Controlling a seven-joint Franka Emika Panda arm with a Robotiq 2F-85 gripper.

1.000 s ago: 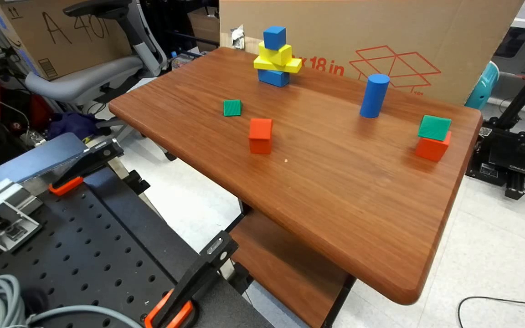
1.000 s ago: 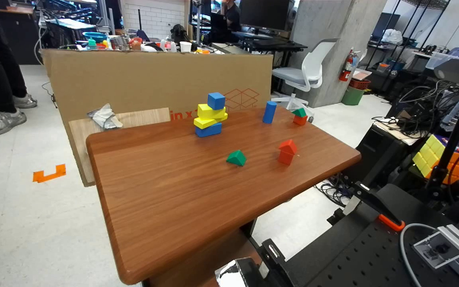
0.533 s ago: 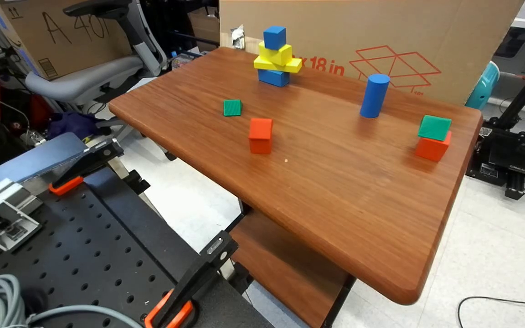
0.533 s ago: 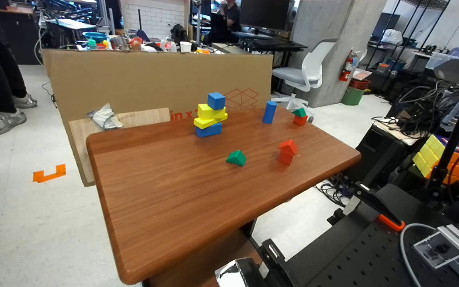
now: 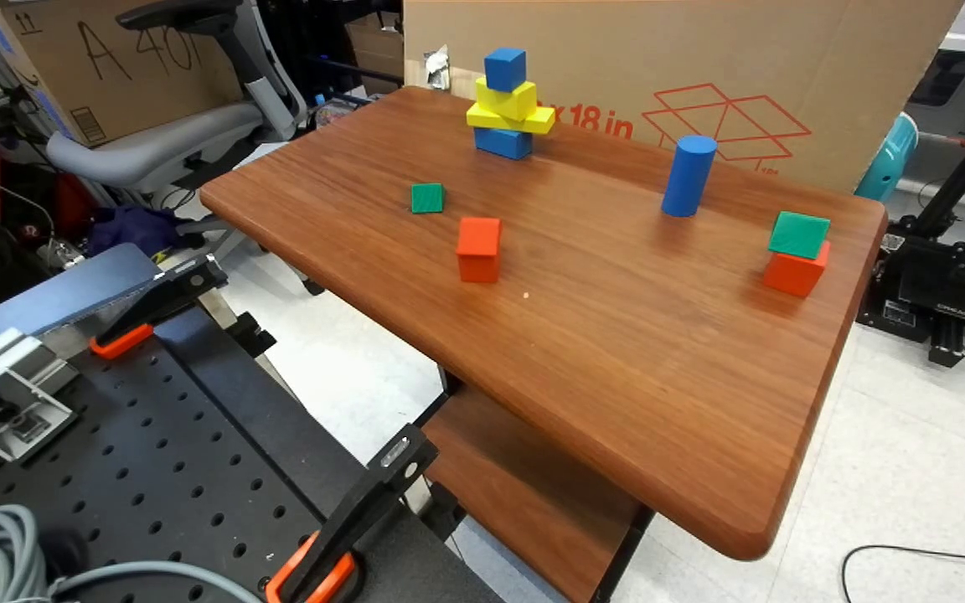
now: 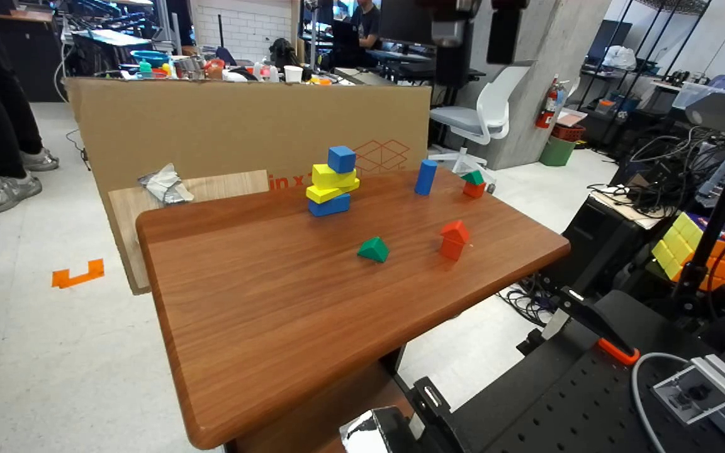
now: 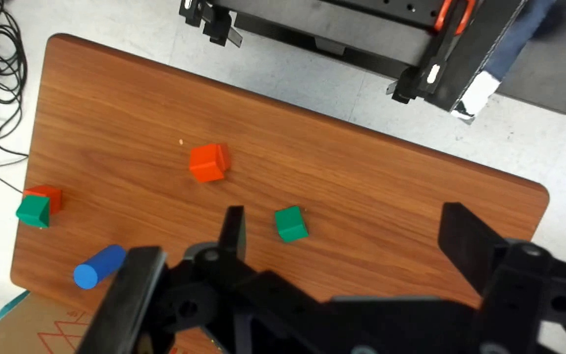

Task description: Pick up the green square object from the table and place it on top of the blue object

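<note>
- The jaws are spread wide, high up over the desk, with nothing in them.
- The green block sits on the desk (square from above, but like a little roof from the side).
- In the wrist view, the blue post stands at nine o'clock from it.
- In an exterior view, the blue and yellow pile is at its eleven o'clock.

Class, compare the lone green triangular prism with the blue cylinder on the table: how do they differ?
Shape: the lone green triangular prism has flat faces, while the blue cylinder has a curved side.
Height: the prism lies low; the cylinder stands upright and taller.
Colour: the prism is green, the cylinder blue.
Shared: both rest directly on the table, with nothing on top of either.
</note>
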